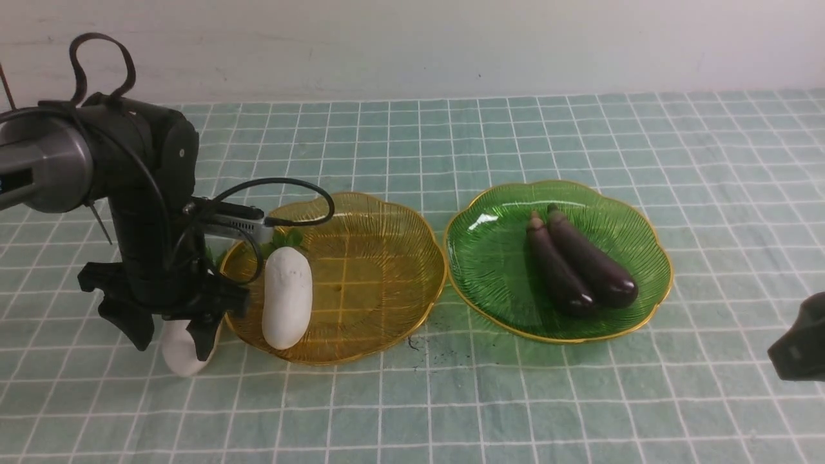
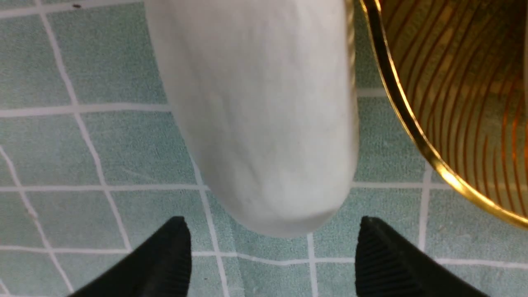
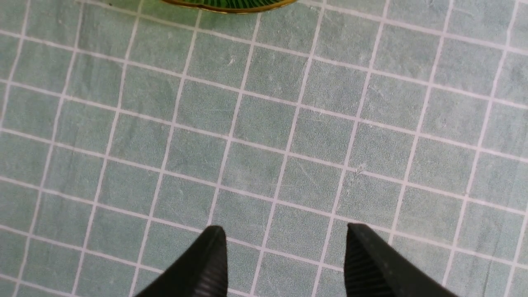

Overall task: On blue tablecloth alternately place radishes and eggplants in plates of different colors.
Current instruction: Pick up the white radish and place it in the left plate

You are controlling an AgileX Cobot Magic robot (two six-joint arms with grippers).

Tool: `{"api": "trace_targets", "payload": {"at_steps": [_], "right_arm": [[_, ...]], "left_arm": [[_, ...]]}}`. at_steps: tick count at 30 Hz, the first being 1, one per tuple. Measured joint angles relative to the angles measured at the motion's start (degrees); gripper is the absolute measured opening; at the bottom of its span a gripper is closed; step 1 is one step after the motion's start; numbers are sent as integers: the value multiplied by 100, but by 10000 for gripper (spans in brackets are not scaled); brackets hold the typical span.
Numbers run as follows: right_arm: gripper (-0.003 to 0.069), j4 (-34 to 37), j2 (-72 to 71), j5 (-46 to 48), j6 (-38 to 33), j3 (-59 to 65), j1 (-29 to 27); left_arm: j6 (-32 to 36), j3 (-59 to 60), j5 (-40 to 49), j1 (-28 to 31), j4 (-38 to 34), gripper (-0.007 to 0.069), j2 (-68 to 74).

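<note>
– Radishes: where are they found?
– One radish (image 1: 287,298) is seen lying inside the amber plate (image 1: 377,258), near its left edge. The second radish (image 1: 182,354) is found on the blue tablecloth (image 1: 580,399), just outside that plate's rim, under the left tool (image 1: 173,348). Whether it leans on the rim cannot be told.
– The tools' state?
– The left tool is noted as wide: in the left wrist view both fingers stand clear of the radish's rounded end. The right tool (image 3: 284,233) is spread too, with nothing between its fingers, high over bare cloth and well apart from the plates.
– Eggplants?
– Both eggplants (image 1: 583,264) are laid side by side, touching, in the green plate (image 1: 490,258). That half is judged done.
– The step in hand?
– The last radish, by judgement. It is not yet counted as placed. A grip across its middle is called for, then a lift clear of the gold rim and a set-down beside the first radish without that one being knocked.
– Surface and room?
– The desk is covered by the gridded cloth, lying flat. A few dark specks (image 1: 412,345) are noted in front, between the plates. A plain pale wall (image 1: 451,45) is seen behind.
</note>
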Motion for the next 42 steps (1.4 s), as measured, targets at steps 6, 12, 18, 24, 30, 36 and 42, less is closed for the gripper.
{"api": "trace_targets", "payload": {"at_steps": [6,12,18,24,30,36,42], "right_arm": [[359,0,0,0,0,0,0],[359,0,0,0,0,0,0],[359,0,0,0,0,0,0],[359,0,0,0,0,0,0],[359,0,0,0,0,0,0],[359,0,0,-68,0,0,0],[359,38,0,-207,0,0,0]], "left_arm": [[-3,0,-36,0,28,479,246],[-107,0,43,0,33,444,458],[-292,0,165,0,201,325,458],[-427,0,165,0,371,325,439],[-479,12,171,0,865,325,52],[-479,-4,207,0,1052,325,-807],[-444,-548,335,-40,-97,325,-1233]]}}
